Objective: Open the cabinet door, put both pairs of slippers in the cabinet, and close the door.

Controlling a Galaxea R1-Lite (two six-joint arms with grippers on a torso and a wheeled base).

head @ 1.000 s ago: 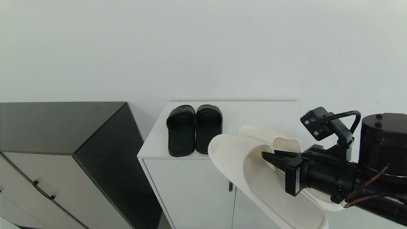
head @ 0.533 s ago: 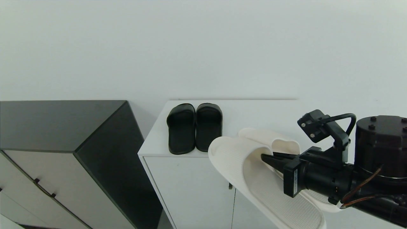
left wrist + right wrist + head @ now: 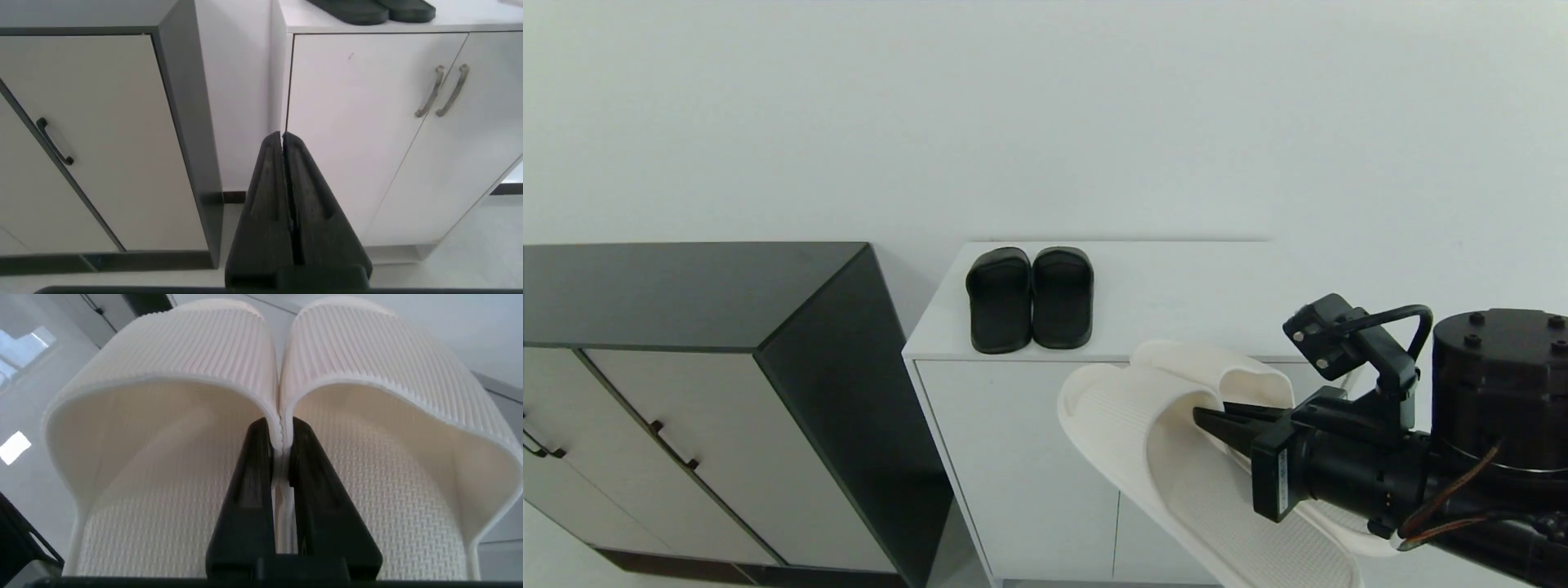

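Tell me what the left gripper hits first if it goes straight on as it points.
Probably the white cabinet, at its front edge nearest the dark cabinet; the shut left gripper lines up with that corner. Depth is unclear, so it might slip into the gap between them.

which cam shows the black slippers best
Head view: the black slippers lie whole, side by side on the white cabinet top. The left wrist view catches just a sliver of their near ends at the cabinet's front edge.
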